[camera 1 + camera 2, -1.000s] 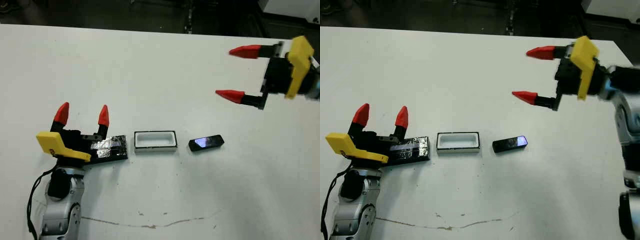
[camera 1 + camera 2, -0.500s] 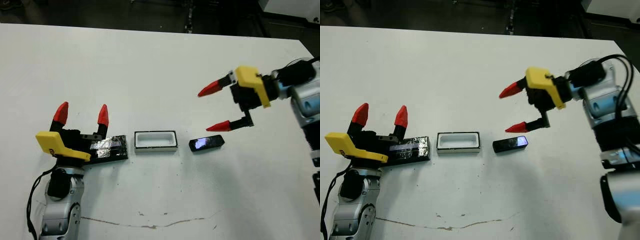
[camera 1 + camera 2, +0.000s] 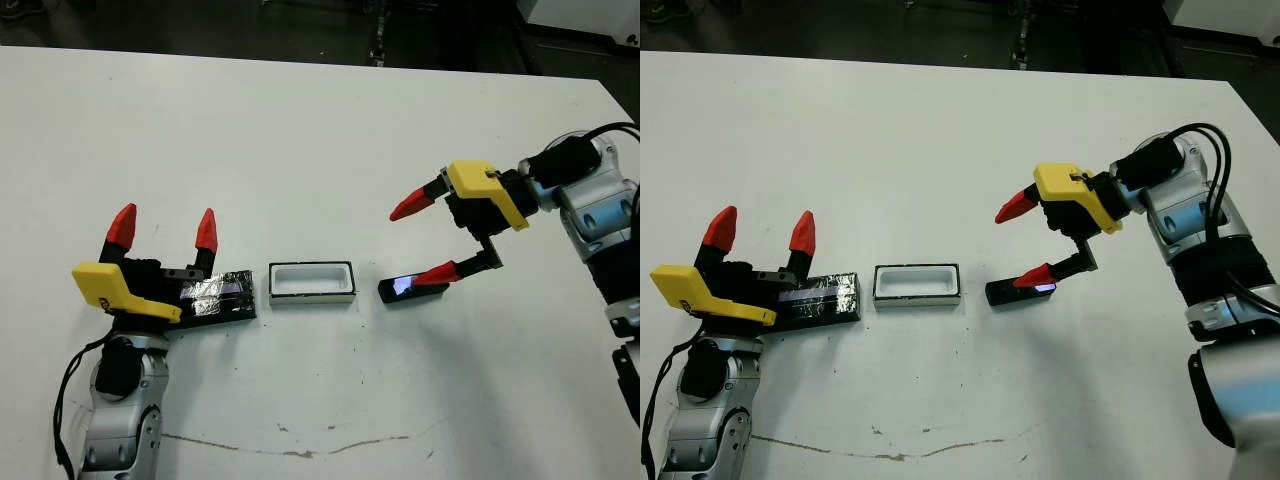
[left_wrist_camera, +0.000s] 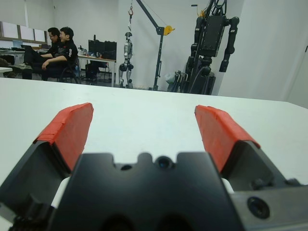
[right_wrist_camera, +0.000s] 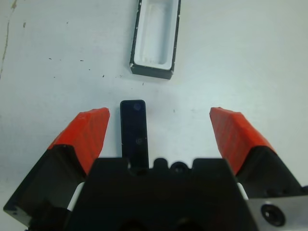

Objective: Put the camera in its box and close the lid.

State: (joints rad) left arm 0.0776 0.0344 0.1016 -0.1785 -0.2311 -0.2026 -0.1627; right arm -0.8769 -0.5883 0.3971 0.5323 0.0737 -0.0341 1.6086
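White table: we see lid, box and camera lying in a row, box between, uncovered. Our right gripper is spread wide over the camera, lower fingertip seemingly at its right end; contact unclear. Our left gripper, fingers apart, rests by the lid.

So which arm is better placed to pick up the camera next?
Right. The right tool hangs open just over the camera, which lies between its fingers in the right wrist view. The left tool sits by the lid, beyond the box.
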